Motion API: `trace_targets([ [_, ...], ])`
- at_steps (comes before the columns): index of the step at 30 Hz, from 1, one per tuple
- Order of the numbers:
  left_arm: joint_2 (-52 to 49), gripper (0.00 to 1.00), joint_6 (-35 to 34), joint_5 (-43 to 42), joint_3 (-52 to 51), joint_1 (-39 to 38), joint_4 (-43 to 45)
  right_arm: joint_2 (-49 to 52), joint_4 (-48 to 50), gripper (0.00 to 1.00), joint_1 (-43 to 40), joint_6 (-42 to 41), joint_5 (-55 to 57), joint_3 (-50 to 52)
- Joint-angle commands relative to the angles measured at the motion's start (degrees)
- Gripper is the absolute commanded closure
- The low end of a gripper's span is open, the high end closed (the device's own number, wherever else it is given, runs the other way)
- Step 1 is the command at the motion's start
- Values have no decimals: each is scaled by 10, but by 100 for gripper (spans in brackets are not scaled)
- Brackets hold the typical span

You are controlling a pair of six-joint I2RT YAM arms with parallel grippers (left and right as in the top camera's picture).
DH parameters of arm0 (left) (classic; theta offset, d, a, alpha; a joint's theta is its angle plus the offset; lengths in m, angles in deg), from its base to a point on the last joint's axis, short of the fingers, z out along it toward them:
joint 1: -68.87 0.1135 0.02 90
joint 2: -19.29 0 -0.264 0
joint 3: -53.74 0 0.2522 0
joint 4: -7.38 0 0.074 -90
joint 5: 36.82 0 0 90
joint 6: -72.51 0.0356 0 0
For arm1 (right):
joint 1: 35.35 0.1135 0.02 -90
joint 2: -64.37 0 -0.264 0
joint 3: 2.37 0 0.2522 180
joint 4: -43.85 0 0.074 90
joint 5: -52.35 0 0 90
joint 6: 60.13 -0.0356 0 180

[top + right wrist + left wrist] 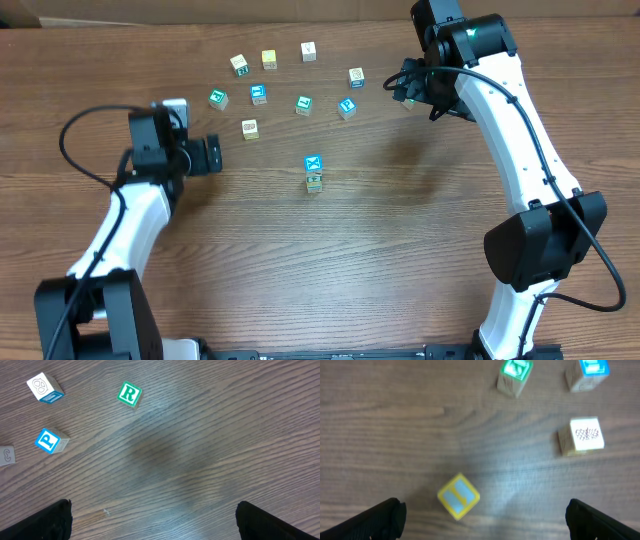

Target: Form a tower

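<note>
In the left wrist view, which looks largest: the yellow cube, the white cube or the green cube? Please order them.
1. white cube and yellow cube: they look about alike, so I do not rank them.
2. green cube: looks smallest, but the picture's top edge cuts it, so this is unsure.

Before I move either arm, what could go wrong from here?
The tower is narrow and freestanding; a low sweep by either arm could topple it. The yellow cube lies cornerwise below the open left pincer, so closing on it at this angle may twist it or squeeze it out. The open right pincer has only bare table between its fingers; closing there would catch nothing.
</note>
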Motion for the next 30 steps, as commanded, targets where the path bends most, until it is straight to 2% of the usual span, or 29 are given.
trace_targets([
  [1, 34, 0, 32, 2, -57, -3, 30, -4, 1, 0, -2, 0, 6, -1],
  [11, 64, 0, 51, 1, -181, -3, 128, -4, 1, 0, -2, 0, 6, -1],
  [19, 66, 0, 50, -5, -229, -3, 138, -4, 1, 0, -2, 0, 6, -1],
  [25, 77, 1, 50, -18, -301, -3, 249, -4, 1, 0, -2, 0, 6, -1],
  [30, 104, 0, 48, -19, -342, -3, 271, -4, 1, 0, -2, 0, 6, -1],
])
